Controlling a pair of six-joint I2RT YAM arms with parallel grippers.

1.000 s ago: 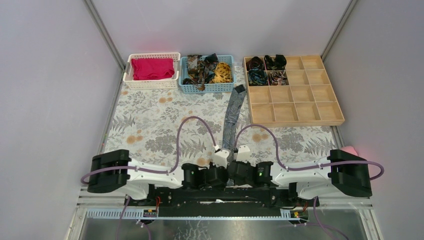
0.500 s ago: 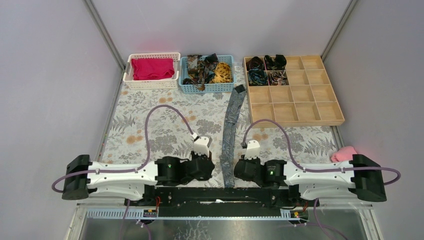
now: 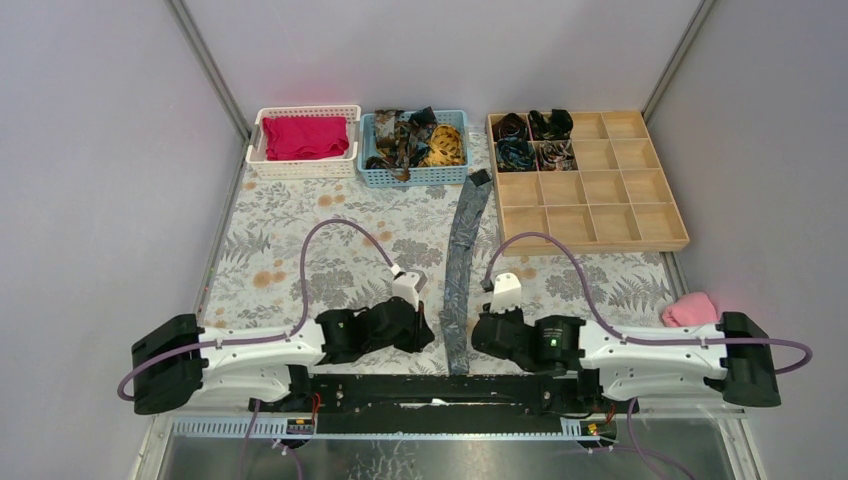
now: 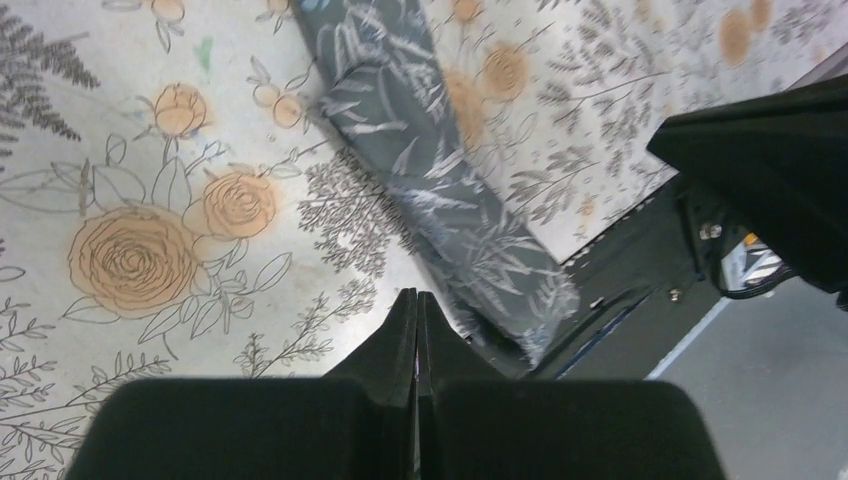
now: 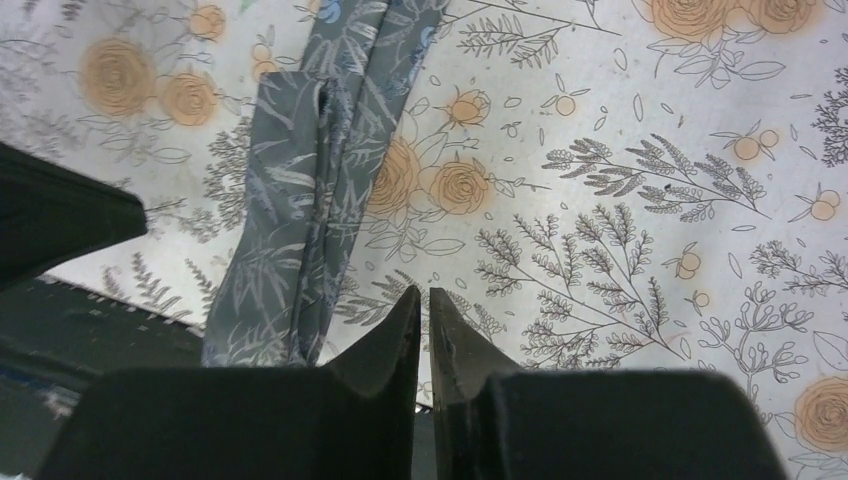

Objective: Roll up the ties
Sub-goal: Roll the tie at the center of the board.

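The counter [image 3: 300, 230], covered in a floral print, fills the space between grey walls. Both arms lie low along its near edge, the left arm [image 3: 250, 350] and the right arm [image 3: 640, 350] reaching in toward the middle. At the far right sits a wooden tray [image 3: 620, 225] of square compartments; four rolled ties [image 3: 530, 140] fill its far-left cells. Left of it, a blue basket [image 3: 415, 178] holds a heap of loose ties [image 3: 415, 140]. A white basket [image 3: 300, 168] further left holds a magenta cloth [image 3: 305, 137].

A long grey leaf-patterned tie [image 3: 462, 250] lies flat on the counter. It runs from between the blue basket and the tray down to the near edge, passing between the two grippers.

The left gripper [image 4: 417, 300] is pressed closed on nothing, just left of the tie's near end. The right gripper [image 5: 424, 295] is parted by a thin slit, empty, just right of the tie. A small pink cloth [image 3: 688, 308] rests beside the right arm.
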